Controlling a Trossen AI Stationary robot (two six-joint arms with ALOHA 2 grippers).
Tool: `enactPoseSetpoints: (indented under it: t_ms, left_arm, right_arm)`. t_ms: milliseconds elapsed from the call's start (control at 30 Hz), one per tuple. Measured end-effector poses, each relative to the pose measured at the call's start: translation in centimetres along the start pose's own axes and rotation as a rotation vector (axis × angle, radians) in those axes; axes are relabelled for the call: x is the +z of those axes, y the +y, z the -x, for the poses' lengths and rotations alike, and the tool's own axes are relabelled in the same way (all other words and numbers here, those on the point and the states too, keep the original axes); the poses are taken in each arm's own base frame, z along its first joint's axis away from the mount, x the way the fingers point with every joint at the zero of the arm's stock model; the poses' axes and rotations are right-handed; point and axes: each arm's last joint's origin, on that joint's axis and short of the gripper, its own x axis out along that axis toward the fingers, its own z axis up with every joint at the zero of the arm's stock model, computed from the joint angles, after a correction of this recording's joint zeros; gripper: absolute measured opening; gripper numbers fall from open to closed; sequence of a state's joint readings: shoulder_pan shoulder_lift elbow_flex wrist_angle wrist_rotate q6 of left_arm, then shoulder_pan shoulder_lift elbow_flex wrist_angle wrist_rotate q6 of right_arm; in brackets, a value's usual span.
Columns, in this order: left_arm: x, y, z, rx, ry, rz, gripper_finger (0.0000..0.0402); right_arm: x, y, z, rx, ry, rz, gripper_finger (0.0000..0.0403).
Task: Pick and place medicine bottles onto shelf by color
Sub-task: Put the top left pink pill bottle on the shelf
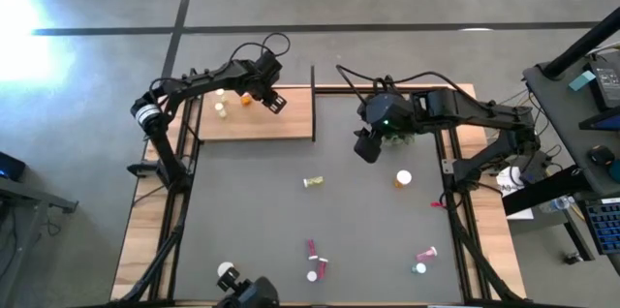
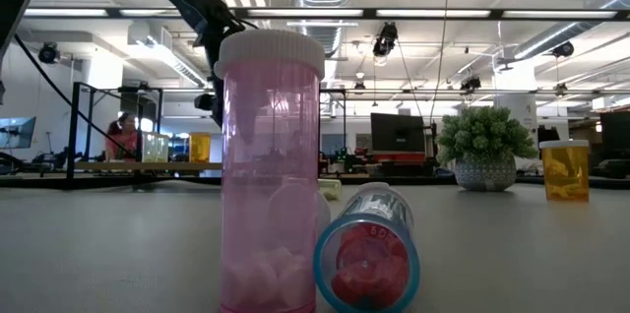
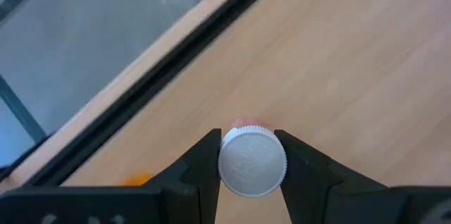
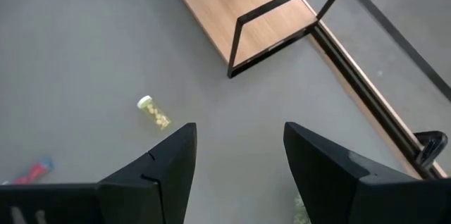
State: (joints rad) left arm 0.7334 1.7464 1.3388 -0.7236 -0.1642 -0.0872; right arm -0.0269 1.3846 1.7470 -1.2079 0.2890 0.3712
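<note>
Pink bottle (image 3: 251,160) pinched by left gripper (image 3: 250,164) | right gripper (image 4: 239,157) agape, empty

Pink bottle (image 2: 270,170) upright in foreground, white cap, pale tablets at bottom. Just beside it a second bottle (image 2: 367,251) on its side, blue-rimmed end toward camera, red contents. Orange bottle (image 2: 565,169) upright far right. Green plant (image 2: 484,146) in grey pot near it. Person seated in background at left.

Light: bright ceiling strips in the low view.
Glare: white patch on the floor (image 1: 29,8), high view's left edge.
Blur: shelf (image 3: 338,76) edge streaked, left wrist view.
</note>
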Motion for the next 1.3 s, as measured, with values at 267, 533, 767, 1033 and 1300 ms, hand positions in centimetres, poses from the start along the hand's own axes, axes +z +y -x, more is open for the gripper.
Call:
enactPoseSetpoints:
  t_ms: [267, 533, 767, 1033, 1300]
  left_arm:
    - [0.25, 0.23, -0.1, 0.004, -0.027, 0.011, 0.0105]
    - [-0.08, 0.33, -0.22, 0.015, -0.001, -0.012, 0.0105]
    - [-0.13, 0.52, -0.27, 0.059, 0.0, -0.013, 0.0105]
    - [-0.15, 0.52, -0.25, 0.058, 0.001, -0.013, 0.0105]
    - [-0.16, 0.52, -0.25, 0.057, 0.002, -0.013, 0.0105]
  right_arm:
    - [0.01, 0.01, -0.01, 0.0, 0.0, -0.023, 0.0206]
    - [0.01, 0.01, -0.01, -0.001, -0.001, -0.024, 0.0206]
    - [0.05, 0.02, -0.01, 0.001, -0.005, -0.025, 0.0206]
    - [0.08, 0.03, -0.01, 0.002, -0.008, -0.026, 0.0206]
    - [0.08, 0.03, -0.01, 0.002, -0.008, -0.025, 0.0206]
